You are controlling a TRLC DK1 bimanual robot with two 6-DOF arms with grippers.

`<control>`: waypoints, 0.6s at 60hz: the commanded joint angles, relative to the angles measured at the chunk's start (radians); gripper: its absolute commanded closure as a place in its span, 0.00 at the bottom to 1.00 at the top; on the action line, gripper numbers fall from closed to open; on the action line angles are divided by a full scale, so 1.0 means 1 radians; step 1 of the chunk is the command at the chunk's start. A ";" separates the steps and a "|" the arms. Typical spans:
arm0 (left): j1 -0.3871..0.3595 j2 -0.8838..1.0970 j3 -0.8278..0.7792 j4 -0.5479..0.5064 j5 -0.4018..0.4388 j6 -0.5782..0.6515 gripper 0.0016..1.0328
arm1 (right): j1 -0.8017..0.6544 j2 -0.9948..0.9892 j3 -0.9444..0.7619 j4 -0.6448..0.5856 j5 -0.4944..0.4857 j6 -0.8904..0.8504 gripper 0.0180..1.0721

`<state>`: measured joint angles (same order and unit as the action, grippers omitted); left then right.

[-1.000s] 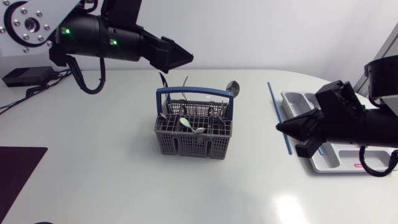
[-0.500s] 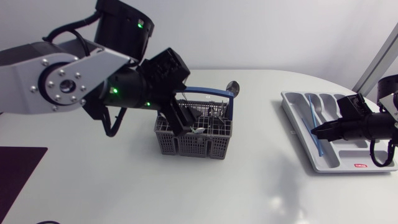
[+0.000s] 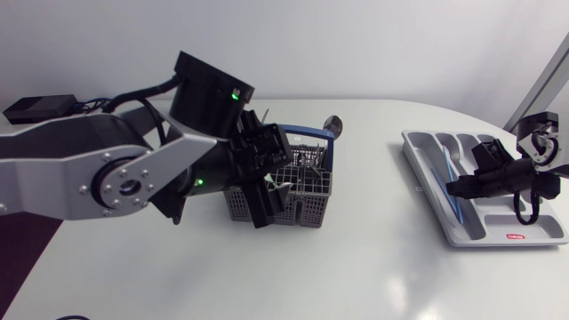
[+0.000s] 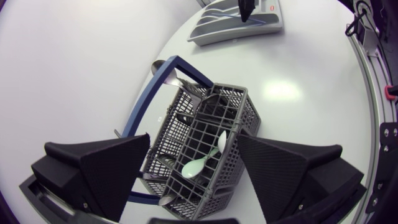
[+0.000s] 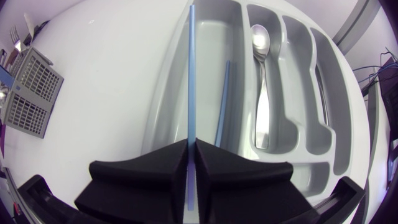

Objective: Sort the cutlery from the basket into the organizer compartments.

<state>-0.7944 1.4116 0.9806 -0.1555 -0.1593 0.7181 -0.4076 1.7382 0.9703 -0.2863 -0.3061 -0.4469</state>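
Grippers split the job. The left gripper (image 4: pixel 194 138) hangs over the grey plastic mesh cutlery basket with the blue handle (image 3: pixel 307 212), wedge fingers spread wide and gripping nothing, probably so they can straddle a piece before closing. The pale green plastic spoon (image 4: pixel 202 163) lies slanted in a cell right under the gap, so it is the likely pick. Metal cutlery stands in the cells around it, and a round metal spoon bowl (image 3: pixel 333 123) pokes out at the basket's 1 o'clock.

In the head view the light grey plastic organizer tray (image 3: pixel 476 233) sits at 3 o'clock from the basket, well apart. The right gripper (image 5: pixel 191 146) is over it, fingers pinched together near the middle of the thin blue plastic stick (image 5: pixel 189 74). The stick is held lengthwise along the tray's long outer compartment, seemingly so it drops in parallel. A second blue stick (image 5: pixel 222 102) already lies in that slot. A silver metal spoon (image 5: pixel 261 74) lies in the next compartment. Cannot tell if the held stick touches the tray floor. Release looks like the next move.
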 commanded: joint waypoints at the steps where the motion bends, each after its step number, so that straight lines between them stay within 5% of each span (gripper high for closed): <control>1: -0.019 0.038 -0.039 0.030 -0.031 0.052 0.06 | 0.004 0.044 0.031 0.009 0.019 0.027 0.90; 14: -0.028 0.076 -0.037 0.062 -0.082 0.084 0.07 | 0.023 0.081 0.045 0.022 0.062 0.040 0.71; 27: -0.051 0.107 -0.033 0.105 -0.123 0.099 0.14 | 0.036 0.061 0.031 0.021 0.068 0.042 0.23; 36: -0.062 0.125 -0.033 0.116 -0.126 0.099 0.34 | 0.047 0.007 -0.005 0.021 0.070 0.040 0.20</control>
<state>-0.8459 1.5082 0.9600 -0.0566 -0.2714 0.7902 -0.3717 1.7882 0.9928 -0.2649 -0.2382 -0.4191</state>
